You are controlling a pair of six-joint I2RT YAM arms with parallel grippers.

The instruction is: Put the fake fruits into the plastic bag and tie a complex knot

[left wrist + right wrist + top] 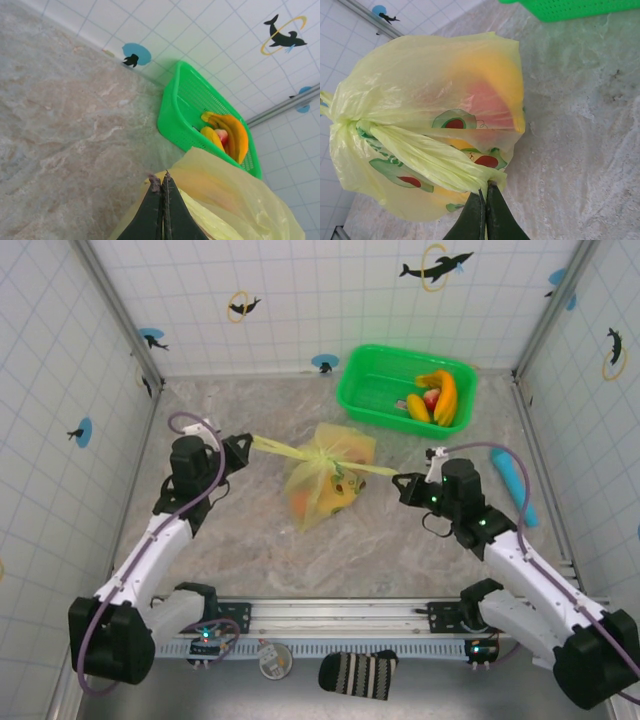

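Note:
The yellow-green plastic bag [325, 480] lies mid-table with fake fruits showing through its film as red and yellow shapes [487, 102]. Its handle strips are tied in a knot [320, 453] and pulled out taut to both sides. My left gripper [245, 446] is shut on the left strip [275, 448]; the pinched film sits under the closed fingers [162, 200]. My right gripper [400, 483] is shut on the right strip [430, 152], which runs from the knot [350, 125] to the fingertips. More fake fruits, yellow bananas [440, 395] and a red piece [430, 398], lie in the green basket.
The green basket [375, 390] stands at the back right, near the wall. A cyan cylinder [513, 480] lies along the right wall behind my right arm. A striped sock [358, 673] sits in front of the front rail.

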